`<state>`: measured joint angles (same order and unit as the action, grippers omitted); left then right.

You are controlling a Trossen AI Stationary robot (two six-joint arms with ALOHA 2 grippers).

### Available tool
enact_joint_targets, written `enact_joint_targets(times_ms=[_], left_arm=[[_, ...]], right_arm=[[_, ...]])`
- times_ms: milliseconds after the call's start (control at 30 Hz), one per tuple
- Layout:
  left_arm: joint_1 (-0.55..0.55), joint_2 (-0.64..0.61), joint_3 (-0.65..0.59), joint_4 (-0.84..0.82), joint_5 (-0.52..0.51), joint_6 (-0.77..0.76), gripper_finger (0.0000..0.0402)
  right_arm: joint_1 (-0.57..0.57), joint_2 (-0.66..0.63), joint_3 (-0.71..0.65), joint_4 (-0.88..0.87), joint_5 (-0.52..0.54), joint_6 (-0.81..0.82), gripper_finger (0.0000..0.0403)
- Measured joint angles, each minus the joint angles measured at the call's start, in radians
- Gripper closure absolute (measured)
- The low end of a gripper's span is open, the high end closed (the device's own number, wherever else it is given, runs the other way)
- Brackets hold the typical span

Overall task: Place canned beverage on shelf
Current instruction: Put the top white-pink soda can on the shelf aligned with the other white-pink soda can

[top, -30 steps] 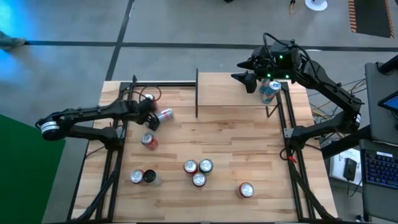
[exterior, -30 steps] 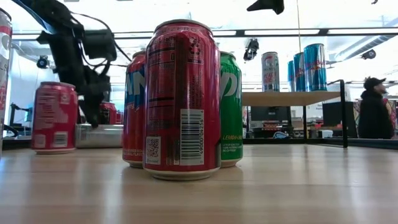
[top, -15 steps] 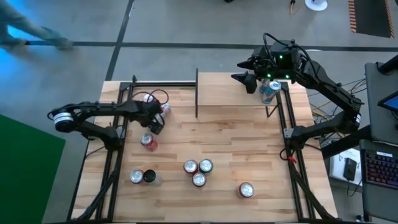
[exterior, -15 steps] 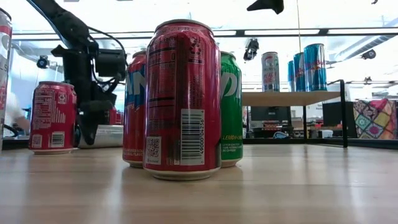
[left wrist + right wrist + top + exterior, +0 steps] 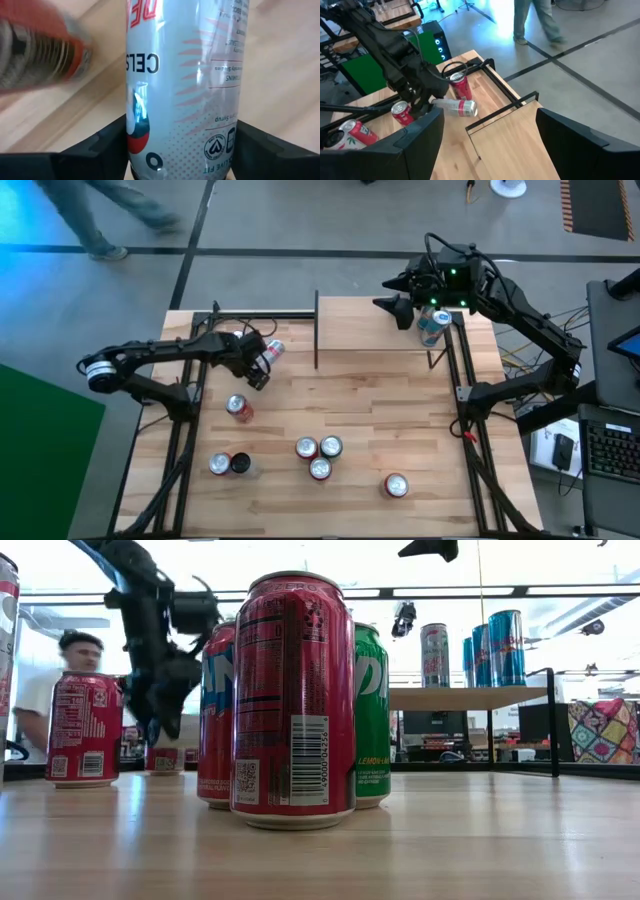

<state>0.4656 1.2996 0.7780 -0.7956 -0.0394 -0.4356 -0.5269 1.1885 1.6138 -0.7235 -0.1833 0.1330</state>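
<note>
The step in hand is the pick-up. The left claw (image 5: 262, 363) has its fingers on either side of a silver can (image 5: 270, 352) near the counter's far-left area, and the left wrist view shows both dark fingers pressing the can's sides — clamped on it, or very nearly. The can lies tipped on its side, not upright, and from the right wrist view it looks lifted just clear of the wood.

The shelf (image 5: 365, 325) stands at the far edge of the counter, toward the right, with a black upright at its left end. The next move, as I judge it, is to bring the can, still on its side, toward the middle for the right claw to take.

The right claw (image 5: 398, 304) hangs over the shelf with its fingers apart, holding nothing. A blue can (image 5: 433, 326) already stands at the shelf's right end. A red can (image 5: 238, 408) stands just near the left claw, and three cans (image 5: 318, 456) cluster toward the near edge, well apart from the path.
</note>
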Motion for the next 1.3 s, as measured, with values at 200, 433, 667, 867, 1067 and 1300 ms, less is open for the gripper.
enact_joint_targets(times_ms=[200,433,667,867,1067,1300], left_arm=[[0.0,-0.023,0.164,-0.162,0.044,0.062,0.0143],[0.0,-0.024,0.327,-0.36,0.139,0.12,0.0144],[-0.001,-0.024,0.404,-0.49,0.326,0.135,0.0143],[-0.009,-0.025,0.474,-0.558,0.464,0.145,0.0142],[-0.027,-0.025,0.557,-0.614,0.499,0.128,0.0142],[-0.031,-0.024,0.591,-0.62,0.614,0.059,0.0142]], right_arm=[[0.053,0.02,0.0,0.004,0.002,0.007,0.0099],[0.193,0.052,0.0,0.005,0.119,-0.001,0.01],[0.404,0.112,0.0,0.023,0.341,-0.002,0.0115],[0.579,0.22,0.0,0.069,0.561,-0.069,0.0112],[0.675,0.334,0.0,0.217,0.688,-0.159,0.0083],[0.688,0.428,0.0,0.424,0.638,-0.347,0.0044]])
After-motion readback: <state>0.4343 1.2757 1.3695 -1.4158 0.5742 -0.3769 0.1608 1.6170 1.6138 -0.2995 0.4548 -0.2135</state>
